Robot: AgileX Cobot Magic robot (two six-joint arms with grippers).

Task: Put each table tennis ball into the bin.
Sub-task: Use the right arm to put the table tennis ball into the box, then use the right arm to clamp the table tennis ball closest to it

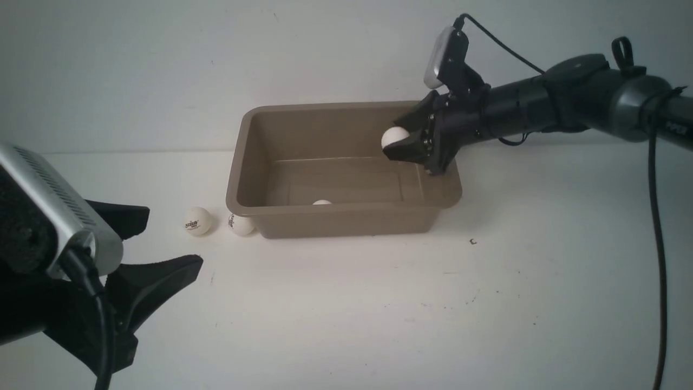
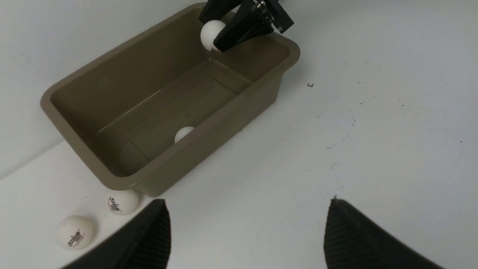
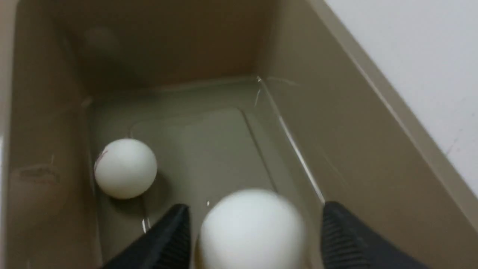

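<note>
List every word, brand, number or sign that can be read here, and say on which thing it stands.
No text can be read with certainty.
bin: no text seen.
ball farther from the bin: dark printed logo, too blurred to read.
ball beside the bin: dark print, too small to read.
ball inside the bin: reddish mark at its edge, unreadable.
right arm: white lettering, blurred and cut off by the picture's edge.
</note>
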